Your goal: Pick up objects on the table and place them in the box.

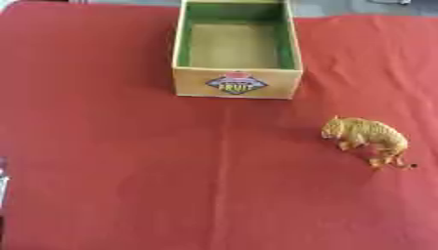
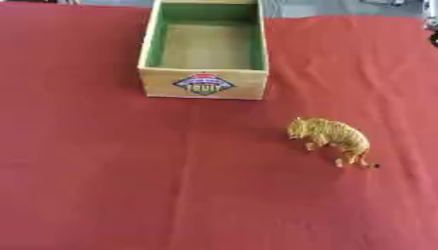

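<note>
1. I am looking down at a toy tiger [image 1: 366, 140] lying toward the right edge of the bench [image 1: 111, 161], about midway between the far and near edges. Its long axis is running diagonally: the head is pointing toward the far left, the hindquarters and thin tail toward the near right corner. It seems to be lying on its side, legs toward the near edge, though I cannot tell for certain.

2. The box [image 1: 237, 84] is sitting at the far edge, a little right of centre, well apart from the tiger. It is open at the top, green on the inner walls, tan on the floor, with nothing showing inside. A diamond-shaped label [image 2: 204, 84] is facing me on the near wall; its lettering is too blurred to read surely.

3. A red cloth [image 2: 102, 195] is covering the bench, with a faint crease running from the box toward the near edge. Beyond the far edge only a strip of grey is showing.

4. Only a sliver of each hand is showing at the edge of the views, so I cannot tell whether they are spread or curled.
</note>
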Available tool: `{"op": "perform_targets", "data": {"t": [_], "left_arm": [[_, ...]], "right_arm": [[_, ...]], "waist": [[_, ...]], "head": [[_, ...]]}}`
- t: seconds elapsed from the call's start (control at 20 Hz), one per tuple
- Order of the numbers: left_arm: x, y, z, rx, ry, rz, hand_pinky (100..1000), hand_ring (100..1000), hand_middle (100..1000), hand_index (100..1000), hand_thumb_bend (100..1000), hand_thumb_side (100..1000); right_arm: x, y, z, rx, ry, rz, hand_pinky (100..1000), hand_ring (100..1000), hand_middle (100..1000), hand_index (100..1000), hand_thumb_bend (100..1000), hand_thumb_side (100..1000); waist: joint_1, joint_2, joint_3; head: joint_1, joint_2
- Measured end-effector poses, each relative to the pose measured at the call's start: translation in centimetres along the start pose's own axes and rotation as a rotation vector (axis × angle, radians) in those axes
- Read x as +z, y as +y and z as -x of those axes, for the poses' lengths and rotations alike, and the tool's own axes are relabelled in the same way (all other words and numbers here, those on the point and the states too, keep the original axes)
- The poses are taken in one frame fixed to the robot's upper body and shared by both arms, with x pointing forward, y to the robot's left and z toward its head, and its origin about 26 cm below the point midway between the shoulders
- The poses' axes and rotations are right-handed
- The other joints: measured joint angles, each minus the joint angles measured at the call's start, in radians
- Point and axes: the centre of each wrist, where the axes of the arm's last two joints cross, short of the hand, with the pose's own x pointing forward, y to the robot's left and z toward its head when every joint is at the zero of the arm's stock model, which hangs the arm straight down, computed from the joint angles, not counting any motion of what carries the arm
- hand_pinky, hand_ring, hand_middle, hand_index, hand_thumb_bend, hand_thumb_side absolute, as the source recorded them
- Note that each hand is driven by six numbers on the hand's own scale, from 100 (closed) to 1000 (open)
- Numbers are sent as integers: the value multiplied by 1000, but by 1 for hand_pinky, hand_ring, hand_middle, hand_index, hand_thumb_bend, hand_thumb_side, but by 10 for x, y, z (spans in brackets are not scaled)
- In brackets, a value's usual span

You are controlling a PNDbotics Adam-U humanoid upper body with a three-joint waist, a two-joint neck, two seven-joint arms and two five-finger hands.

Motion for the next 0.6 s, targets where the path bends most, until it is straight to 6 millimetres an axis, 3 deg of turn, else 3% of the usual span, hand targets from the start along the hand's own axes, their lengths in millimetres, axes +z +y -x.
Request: {"op": "perform_targets", "data": {"t": [0.45, 0.6], "left_arm": [[0, 0, 0, -1, 1, -3, 609, 594, 576, 822, 100, 781], [0, 0, 0, -1, 1, -2, 609, 594, 576, 822, 100, 780]], "right_arm": [[-5, -2, -6, 20, -51, -40, 846, 809, 823, 862, 100, 827], [-9, -2, -12, 64, -94, -104, 861, 829, 833, 865, 100, 788]], "waist": [[-3, -4, -1], [-6, -6, 5]], "head": [[-5, 0], [-15, 0]]}}
